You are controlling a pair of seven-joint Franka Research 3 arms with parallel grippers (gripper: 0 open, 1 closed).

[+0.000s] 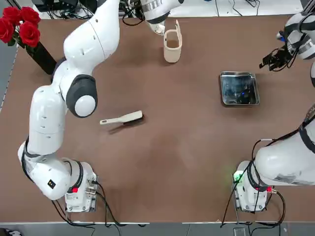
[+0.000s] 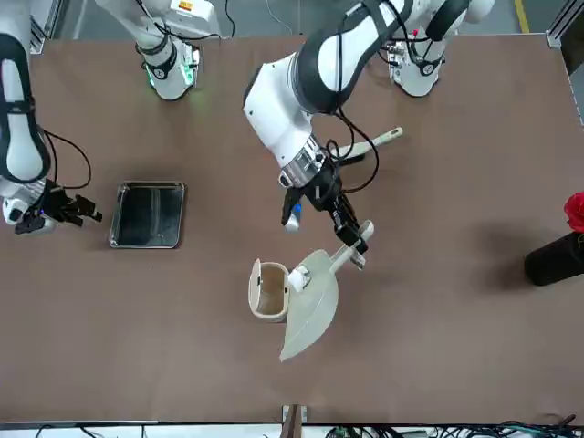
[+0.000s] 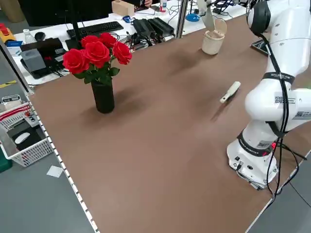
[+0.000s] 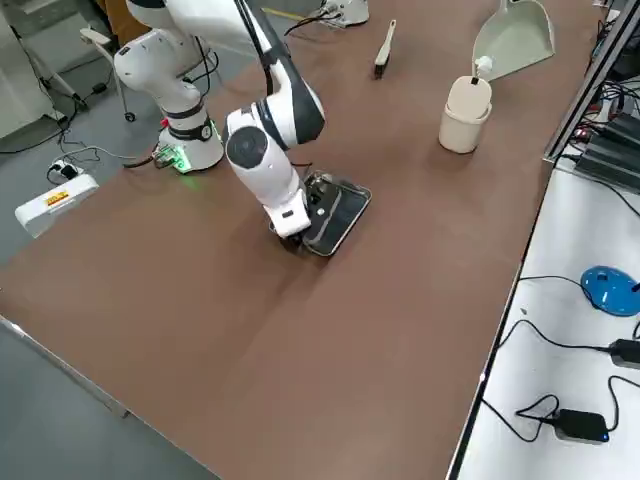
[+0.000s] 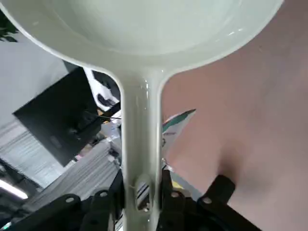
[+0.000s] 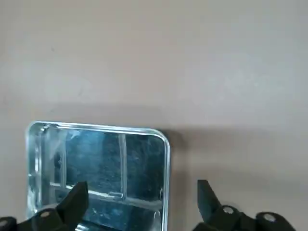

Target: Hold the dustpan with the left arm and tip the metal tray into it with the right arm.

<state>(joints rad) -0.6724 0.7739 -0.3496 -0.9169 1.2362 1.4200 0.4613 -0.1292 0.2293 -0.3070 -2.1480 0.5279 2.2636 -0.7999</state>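
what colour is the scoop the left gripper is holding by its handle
cream, clearest in the front view

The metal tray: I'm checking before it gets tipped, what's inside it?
Inside the metal tray, only a dark floor with pale reflections shows, no loose contents. One finger of the right pincer covers part in the right wrist view.

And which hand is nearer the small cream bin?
Left. The left hand holds the dustpan right by the bin; the right hand is well off, over by the metal tray.
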